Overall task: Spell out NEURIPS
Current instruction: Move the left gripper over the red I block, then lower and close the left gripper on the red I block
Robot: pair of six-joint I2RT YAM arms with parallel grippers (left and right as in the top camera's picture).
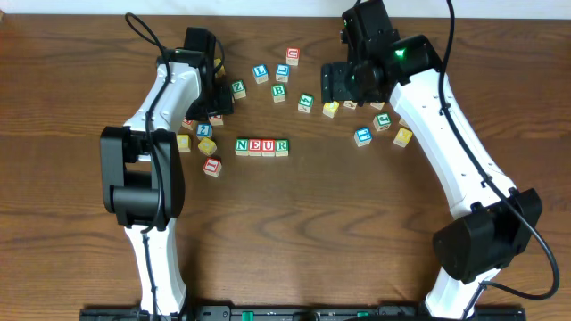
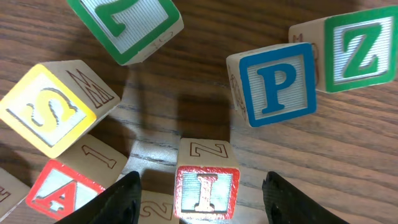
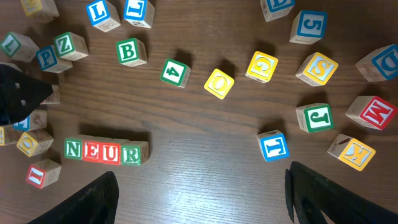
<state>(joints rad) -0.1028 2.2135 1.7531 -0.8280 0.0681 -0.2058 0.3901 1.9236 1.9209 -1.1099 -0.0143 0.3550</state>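
Four cubes spell NEUR in a row (image 1: 261, 146) (image 3: 102, 151) at the table's middle. A red I cube (image 2: 207, 190) stands between the fingers of my left gripper (image 2: 207, 202) (image 1: 211, 105), which is open with a gap on each side of the cube. Just beyond it lie a blue P cube (image 2: 277, 84) (image 3: 45, 57) and a yellow S cube (image 2: 46, 109). My right gripper (image 3: 199, 193) (image 1: 343, 87) hovers open and empty over bare wood, right of the row. A second yellow S cube (image 3: 320, 67) sits far right.
Loose cubes crowd the left gripper: green Z (image 2: 357, 46), red A (image 2: 62, 193), another green one (image 2: 127, 25). Further cubes are scattered behind and right of the row: B (image 3: 129, 51), 4 (image 3: 175, 71), O (image 3: 219, 81), T (image 3: 273, 145), J (image 3: 317, 117).
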